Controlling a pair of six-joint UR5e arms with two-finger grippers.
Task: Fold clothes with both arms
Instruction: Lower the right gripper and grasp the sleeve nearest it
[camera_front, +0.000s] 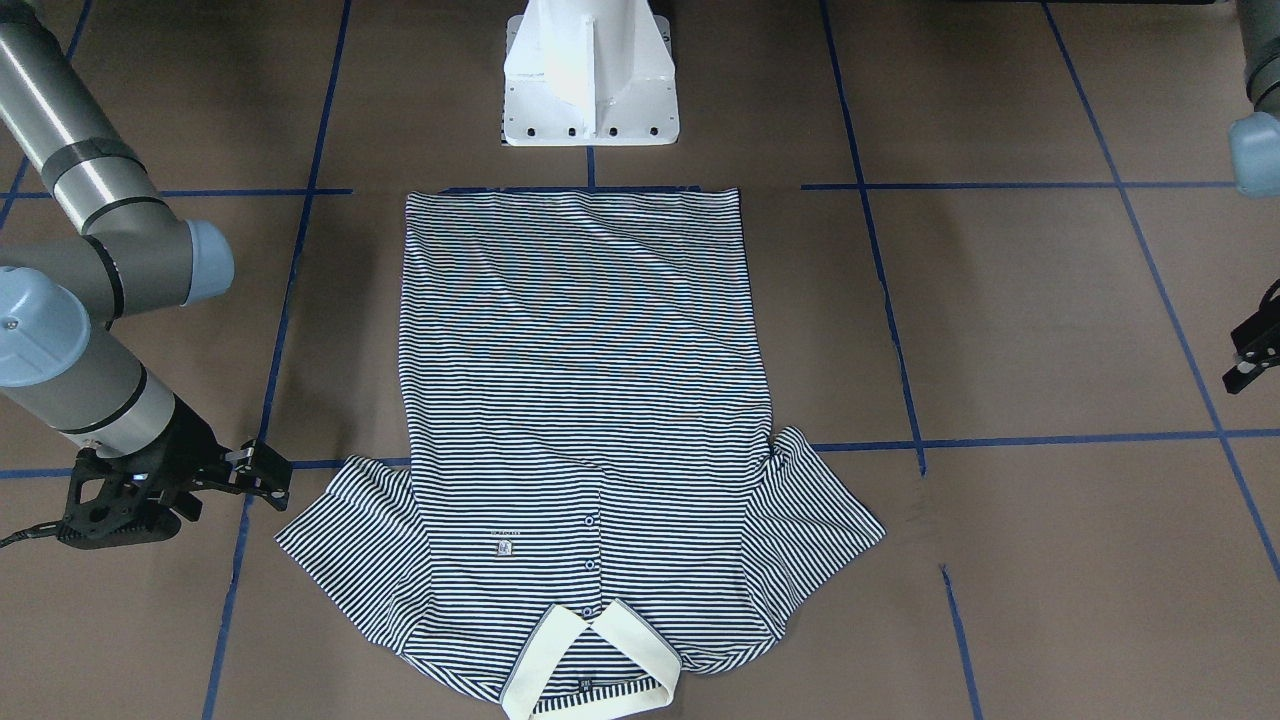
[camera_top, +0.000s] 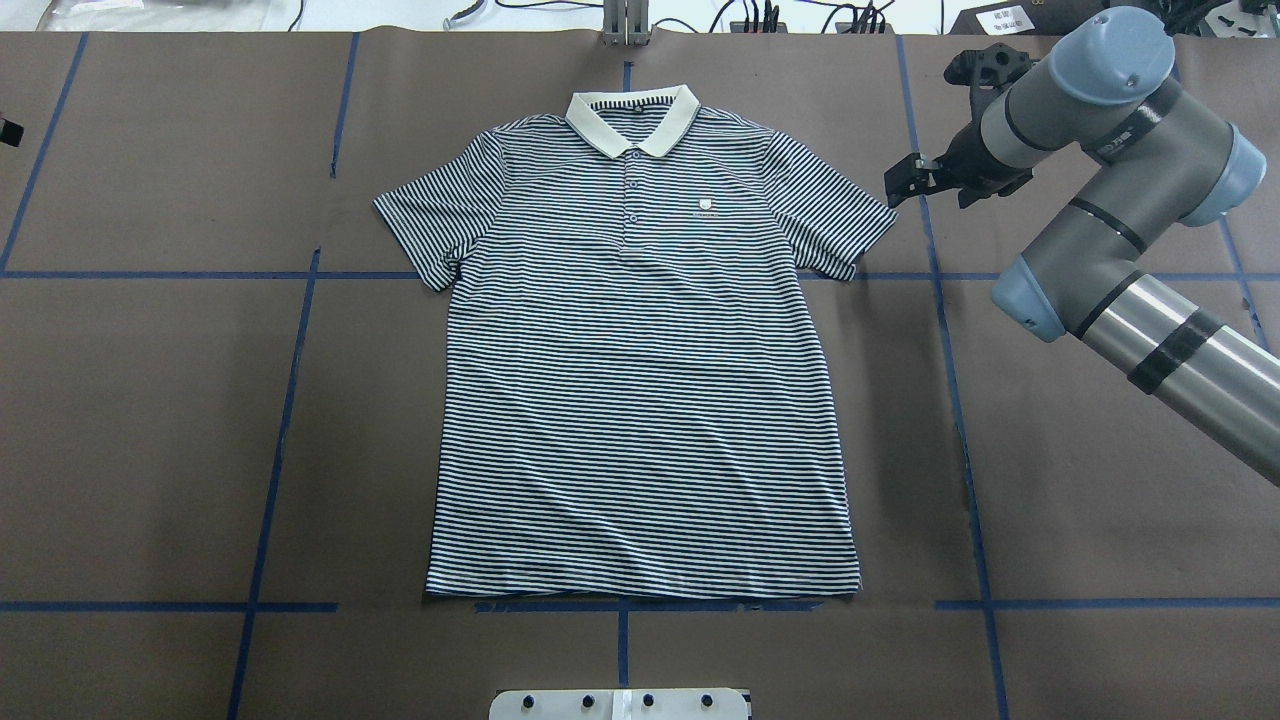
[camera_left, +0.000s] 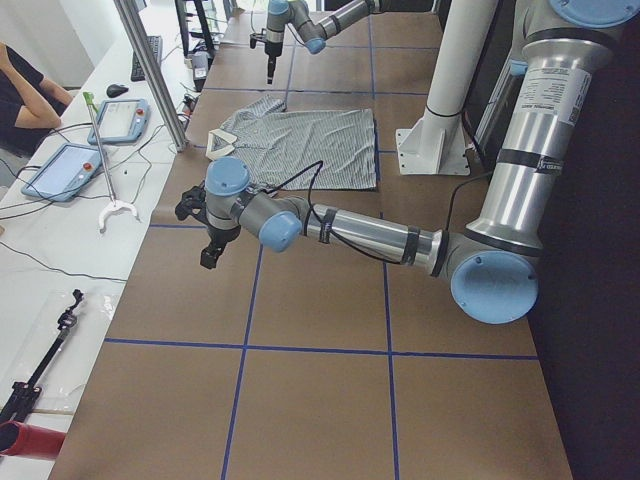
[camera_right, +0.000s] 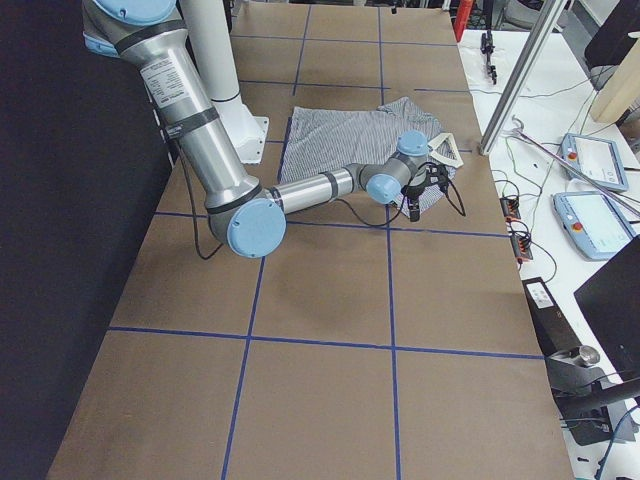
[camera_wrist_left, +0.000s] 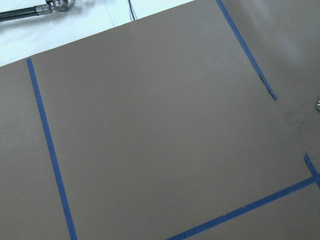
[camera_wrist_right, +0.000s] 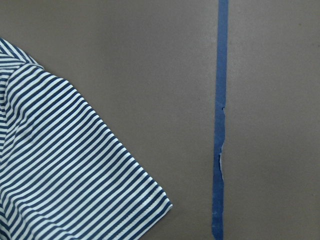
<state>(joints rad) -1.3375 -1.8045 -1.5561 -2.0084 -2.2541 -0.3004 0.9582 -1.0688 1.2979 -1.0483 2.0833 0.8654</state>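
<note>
Well, the right fingers (camera_front: 272, 472) look spread and empty, right beside a sleeve of the shirt (camera_front: 585, 400). The left fingers (camera_front: 1252, 358) look empty too, but I cannot tell whether they are spread, far off.

The left gripper (camera_front: 1245, 362) was cut off by the front view's right edge. Only what looked like a black sliver of it showed, so how its jaws stood could not be told from that view. The right gripper (camera_front: 270, 475) showed large and clear, its jaws open. The polo shirt (camera_top: 640, 380) lost the lower edge of its collar (camera_front: 590, 665) to the frame's bottom, and its chest logo (camera_top: 706, 207) was too small to read. The right wrist camera caught one sleeve (camera_wrist_right: 65, 165) only.
</note>
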